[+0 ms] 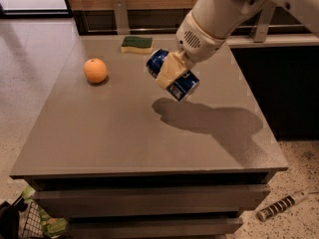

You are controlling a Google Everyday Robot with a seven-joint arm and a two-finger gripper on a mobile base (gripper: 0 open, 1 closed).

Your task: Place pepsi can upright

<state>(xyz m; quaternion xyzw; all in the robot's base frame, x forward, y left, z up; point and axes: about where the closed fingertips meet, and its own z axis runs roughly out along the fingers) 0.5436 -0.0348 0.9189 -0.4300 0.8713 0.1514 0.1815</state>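
The pepsi can (183, 86), dark blue with silver ends, is held in the air above the middle of the grey table (124, 133), lying tilted on its side. My gripper (170, 72) is shut on it, with a cream-coloured finger (169, 69) across the can's middle. The white arm comes in from the upper right. The can's shadow falls on the tabletop below and to the right.
An orange fruit (95, 70) sits on the table at the left. A green and yellow sponge (137, 44) lies at the back edge. A rail and dark cabinets stand behind. A small cylinder (281, 204) lies on the floor at the lower right.
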